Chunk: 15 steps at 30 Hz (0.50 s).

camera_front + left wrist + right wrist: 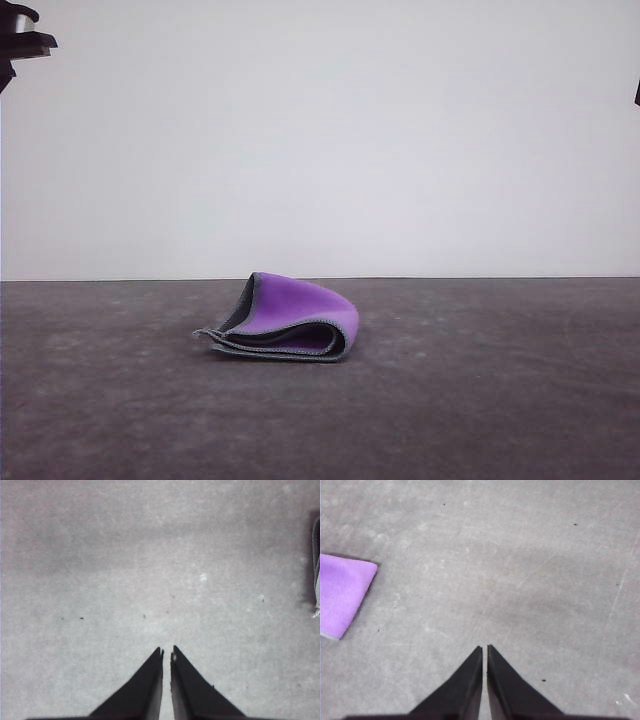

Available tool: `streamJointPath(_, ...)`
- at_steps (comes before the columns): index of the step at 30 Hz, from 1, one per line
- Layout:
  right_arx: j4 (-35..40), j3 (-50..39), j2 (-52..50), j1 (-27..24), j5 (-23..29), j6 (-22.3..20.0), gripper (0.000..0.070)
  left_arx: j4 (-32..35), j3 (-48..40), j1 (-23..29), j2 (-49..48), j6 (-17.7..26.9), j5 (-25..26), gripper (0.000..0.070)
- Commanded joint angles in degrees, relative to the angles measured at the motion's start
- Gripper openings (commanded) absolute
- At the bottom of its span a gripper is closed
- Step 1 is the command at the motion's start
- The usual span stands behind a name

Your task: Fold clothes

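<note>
A folded purple and grey cloth [290, 318] lies alone on a dark grey counter [480, 390], both grippers held away from it.

The cloth sits near the counter's middle, purple face outward, grey stitched edges stacked at its front. The left gripper [166, 652] and right gripper [484, 650] each hover above bare counter, fingertips nearly together, gripping nothing.

a: what's the surface?
b: a dark grey table [480, 400], dull and faintly mottled, running back to a pale wall

a: anything on it?
b: one folded cloth [290, 320] near the middle, purple face out, grey stitched edging along its layered edges
</note>
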Motion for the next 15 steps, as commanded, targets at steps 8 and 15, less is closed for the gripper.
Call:
streamJointPath(8,2.8,0.9,0.5,-0.1,0.0,1.0,0.0012,0.6,0.7,0.0,0.7,-0.4,-0.1,0.0016)
streamJointPath(15,2.8,0.9,0.5,-0.1,0.0,1.0,0.0012,18.2,-13.1,1.2,-9.7,-7.5,-0.3,0.0016)
